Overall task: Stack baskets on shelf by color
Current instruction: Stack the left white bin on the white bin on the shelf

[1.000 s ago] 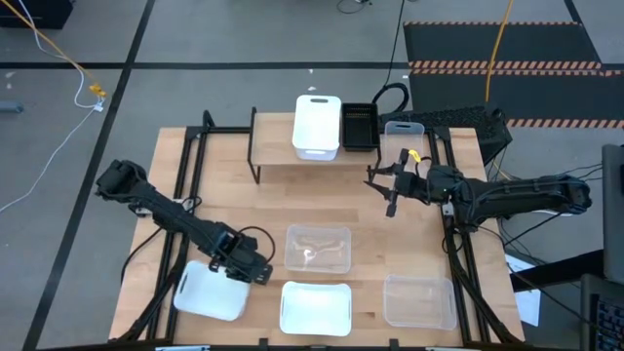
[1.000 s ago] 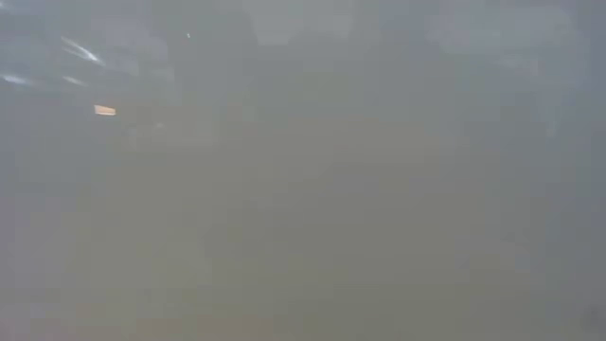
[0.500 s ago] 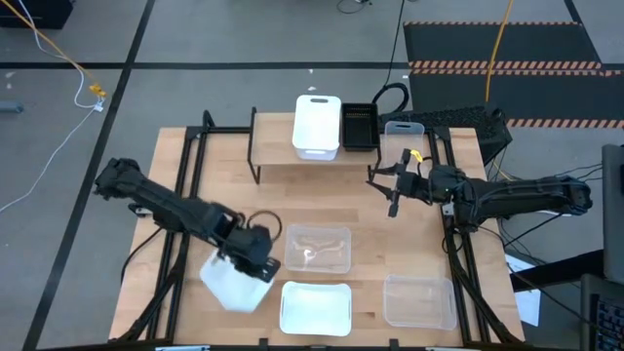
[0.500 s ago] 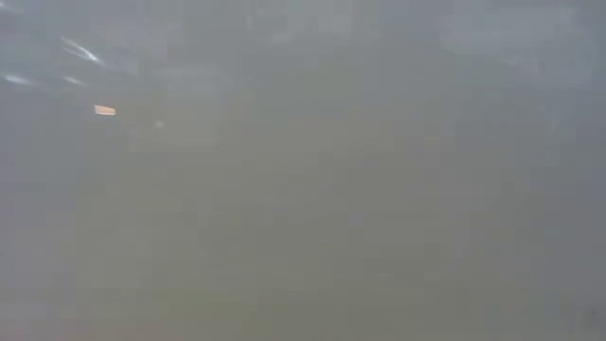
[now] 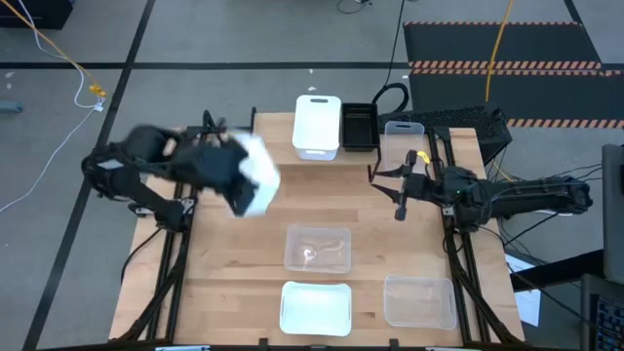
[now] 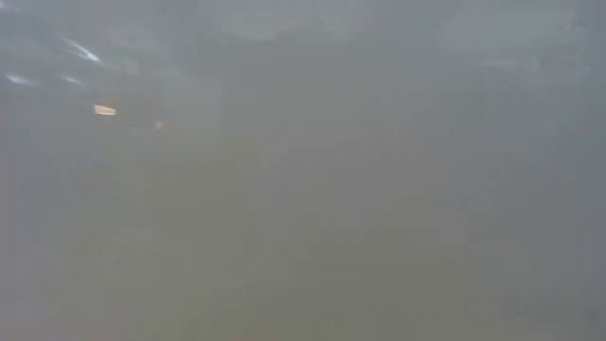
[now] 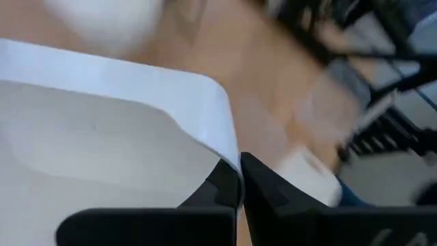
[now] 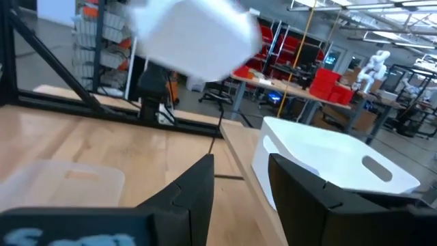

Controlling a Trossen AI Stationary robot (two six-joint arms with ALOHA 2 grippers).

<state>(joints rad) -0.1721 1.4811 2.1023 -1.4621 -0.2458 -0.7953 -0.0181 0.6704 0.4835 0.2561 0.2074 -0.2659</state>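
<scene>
- We held a white basket by its rim in the clenched left gripper, carried above the counter, left of centre.
- Next, we judged, it must nest squarely into the white basket on the shelf, top centre.
- The right gripper waited released, at right.

White basket is up in the air on my left side, tilted, pinched by its rim.

On the shelf I see another white basket with a black one beside it; three clear baskets and a third white one lie on the table.
</scene>
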